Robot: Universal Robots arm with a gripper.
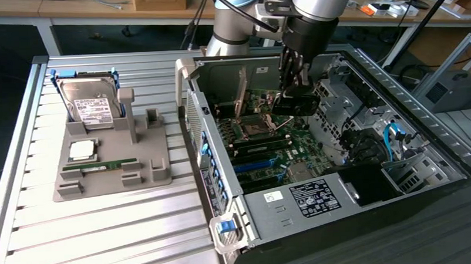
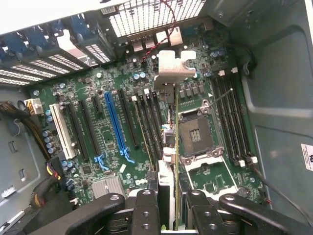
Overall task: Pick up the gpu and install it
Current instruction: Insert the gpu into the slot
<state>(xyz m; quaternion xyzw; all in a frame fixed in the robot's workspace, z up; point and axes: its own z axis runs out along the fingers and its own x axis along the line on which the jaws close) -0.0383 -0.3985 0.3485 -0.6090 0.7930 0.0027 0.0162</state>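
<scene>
the robot's hand (image 1: pixel 294 86) is clamped on the gpu (image 1: pixel 295 102), 1 finger (image 2: pixel 146 205) on each flat side of the thin dark card. the card hangs on edge below the hand, inside the open computer case (image 1: pixel 448 151). seen from the wrist, its silver bracket (image 2: pixel 173 66) sits at the end far from the fingers. the card hangs over the green motherboard (image 2: pixel 112 152), its lower edge running alongside the processor socket (image 2: pixel 193 134) and the black memory slots (image 2: pixel 146 122). whether that edge touches the board cannot be told. the long blue slot (image 2: pixel 115 122) and the white slot (image 2: pixel 62 132) lie off to 1 side, apart from the card.

the case lies on its side at the exterior view's right, with its labelled power supply (image 1: pixel 316 199) at the near end. at the exterior view's left, well apart from the case, a grey tray (image 1: pixel 112 186) sits on the slatted metal table (image 1: pixel 106 242). it carries a hard drive (image 1: pixel 89 105) propped upright, a square processor chip (image 1: pixel 81 150) and a narrow green memory stick (image 1: pixel 100 165).
</scene>
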